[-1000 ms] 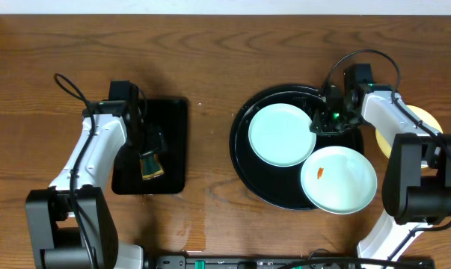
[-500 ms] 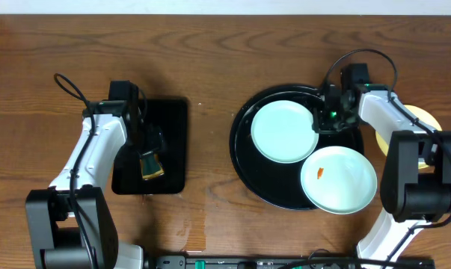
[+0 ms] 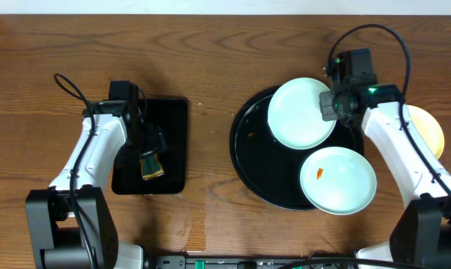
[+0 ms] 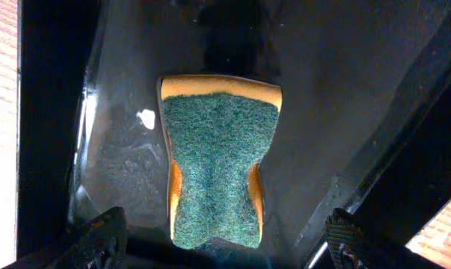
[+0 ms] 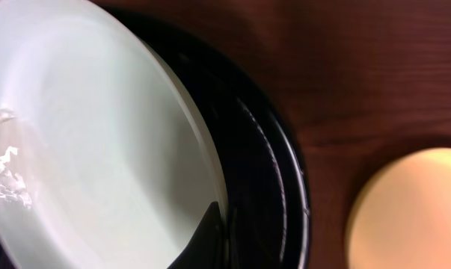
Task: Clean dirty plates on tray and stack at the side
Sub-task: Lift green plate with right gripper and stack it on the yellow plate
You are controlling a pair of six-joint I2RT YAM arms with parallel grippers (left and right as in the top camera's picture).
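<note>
Right claw is pinched tight on the right edge of one mint plate. I see that plate tilted, overhanging the far rim of the round tray. Second mint plate, orange smear showing, lies on the tray's near right rim. Yellow plate sits on the table, right of the tray. Left claw hangs wide open, fingers either side of the sponge in the rectangular tray.

No text, label, brand, number or sign can be read anywhere in these views.
</note>
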